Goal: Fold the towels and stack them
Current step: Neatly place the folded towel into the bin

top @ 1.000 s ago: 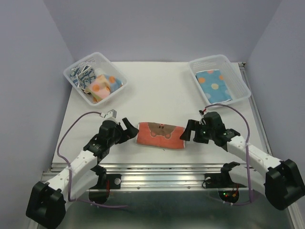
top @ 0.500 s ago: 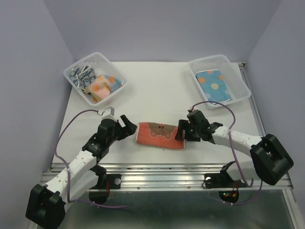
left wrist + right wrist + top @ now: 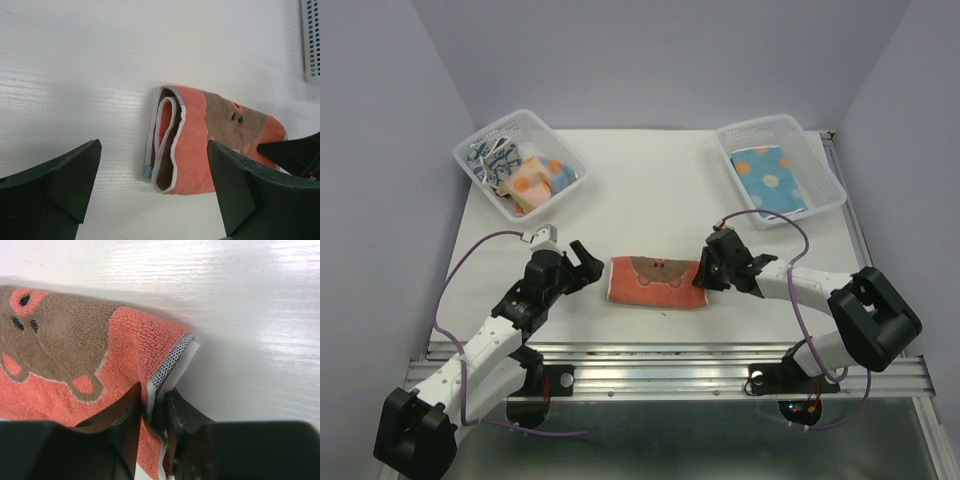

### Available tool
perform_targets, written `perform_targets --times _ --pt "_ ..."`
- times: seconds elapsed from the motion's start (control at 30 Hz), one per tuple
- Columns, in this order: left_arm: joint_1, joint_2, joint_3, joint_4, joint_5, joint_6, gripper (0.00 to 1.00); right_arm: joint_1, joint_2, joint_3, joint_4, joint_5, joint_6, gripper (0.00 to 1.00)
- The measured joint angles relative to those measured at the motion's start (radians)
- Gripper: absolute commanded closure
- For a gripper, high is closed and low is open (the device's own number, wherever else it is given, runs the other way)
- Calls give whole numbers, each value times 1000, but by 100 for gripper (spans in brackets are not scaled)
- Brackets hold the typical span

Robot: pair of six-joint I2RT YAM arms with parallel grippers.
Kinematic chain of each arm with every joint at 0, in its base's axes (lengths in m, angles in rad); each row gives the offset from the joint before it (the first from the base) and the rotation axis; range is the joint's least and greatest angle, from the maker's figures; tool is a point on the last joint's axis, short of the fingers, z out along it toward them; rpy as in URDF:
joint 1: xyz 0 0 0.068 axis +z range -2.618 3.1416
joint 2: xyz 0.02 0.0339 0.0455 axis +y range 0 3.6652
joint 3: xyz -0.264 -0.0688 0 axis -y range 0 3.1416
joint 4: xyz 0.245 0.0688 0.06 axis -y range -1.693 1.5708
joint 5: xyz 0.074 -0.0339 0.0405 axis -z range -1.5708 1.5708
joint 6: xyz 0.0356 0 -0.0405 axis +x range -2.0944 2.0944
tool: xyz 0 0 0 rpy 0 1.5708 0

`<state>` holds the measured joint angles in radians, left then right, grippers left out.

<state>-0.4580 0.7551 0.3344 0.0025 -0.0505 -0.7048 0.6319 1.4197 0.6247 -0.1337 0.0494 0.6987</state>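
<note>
We find the red-orange towel (image 3: 655,283) folded into a long band with a brown animal face on top, lying flat on the white tabletop (image 3: 650,190). At the towel's right end the right hand (image 3: 703,275) is pinched on the hem. In the right wrist view we see its two dark fingers (image 3: 182,415) standing close together with the white, check-trimmed edge of the cloth caught between them. At the towel's left end the left hand (image 3: 586,265) sits just beside the cloth without touching it, jaws spread wide. In the left wrist view its fingers (image 3: 60,180) frame the towel's folded end, where we can make out the curled layers and a small blue tag (image 3: 146,171) at the near corner. Well beyond the towel and off to its left stands a clear basket (image 3: 463,155) holding a loose heap of towels (image 3: 525,175), with pale orange with dots and dark blue with a white pattern among them. Well beyond the towel and off to its right stands a second clear basket (image 3: 765,124), with a blue towel with orange dots (image 3: 770,178) lying flat inside.
</note>
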Motion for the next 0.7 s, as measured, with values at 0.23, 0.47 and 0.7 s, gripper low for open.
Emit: perform_targets --times 0.23,0.47,0.7 --pt "0 1 0 -10 -42 0 1 6 29 31 -11 32 -69 99" --pt "0 1 0 -26 -81 1 1 5 47 100 -43 127 -365 99" --pt "0 5 0 -31 -109 1 1 -101 20 166 -93 95 -811 99"
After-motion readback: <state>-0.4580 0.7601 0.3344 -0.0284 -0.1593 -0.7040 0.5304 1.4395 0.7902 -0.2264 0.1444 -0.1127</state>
